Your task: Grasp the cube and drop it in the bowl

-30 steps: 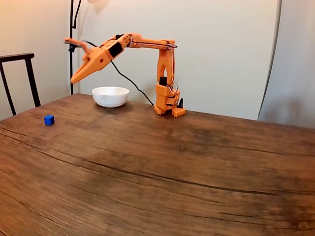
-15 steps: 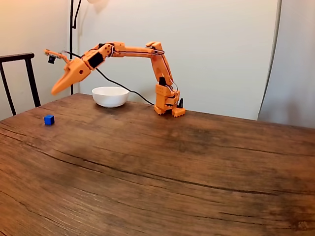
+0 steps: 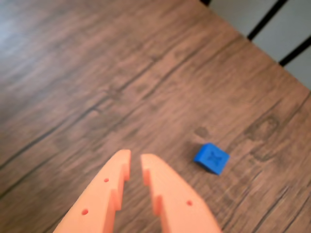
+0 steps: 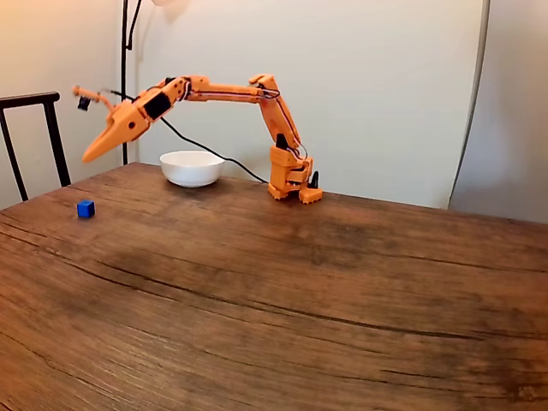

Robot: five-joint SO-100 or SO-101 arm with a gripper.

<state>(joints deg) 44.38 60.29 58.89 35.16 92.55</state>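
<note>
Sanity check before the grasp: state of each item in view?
cube: flat on the table, free, not gripped.
bowl: upright on the table, nothing seen inside from this angle.
gripper: in the air above the table, holding nothing, jaws only narrowly apart; the cube lies to the right of its tips in the wrist view.

Your fixed view looks from low across the wooden table toward the far wall, taking in the whole orange arm. Your wrist view rides the arm, looking steeply down at the tabletop from close above. Both views share the blue cube and surrounding wood.
</note>
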